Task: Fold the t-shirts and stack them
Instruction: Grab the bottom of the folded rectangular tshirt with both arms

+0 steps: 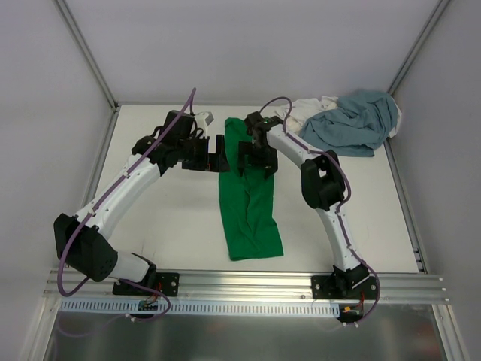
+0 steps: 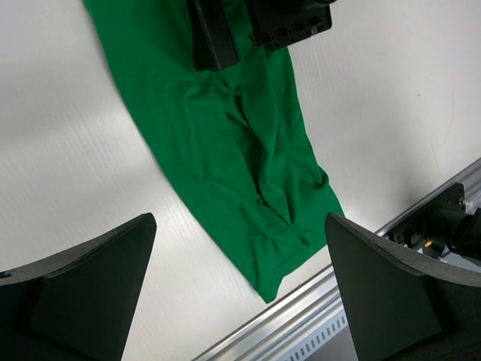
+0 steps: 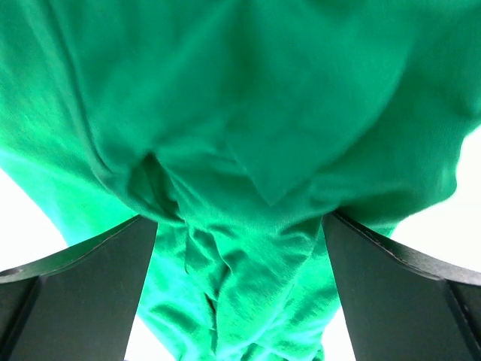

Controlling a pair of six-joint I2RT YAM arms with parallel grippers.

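Note:
The bright green t-shirt (image 1: 248, 203) lies as a long narrow strip down the middle of the table, wrinkled along its length. It also shows in the left wrist view (image 2: 233, 143) and fills the right wrist view (image 3: 248, 135). My left gripper (image 1: 216, 156) is open and empty, just left of the shirt's upper part; in its own view (image 2: 240, 226) the jaws stand wide above the table. My right gripper (image 1: 254, 160) is open over the shirt's upper part, with bunched green cloth between its wide jaws (image 3: 239, 226). The grey-blue t-shirt (image 1: 353, 124) and the white t-shirt (image 1: 307, 111) lie crumpled at the back right.
White walls close in the table at the left, back and right. A metal rail (image 1: 248, 286) runs along the near edge and shows in the left wrist view (image 2: 421, 210). The right gripper's black body (image 2: 285, 22) sits at the top of the left wrist view.

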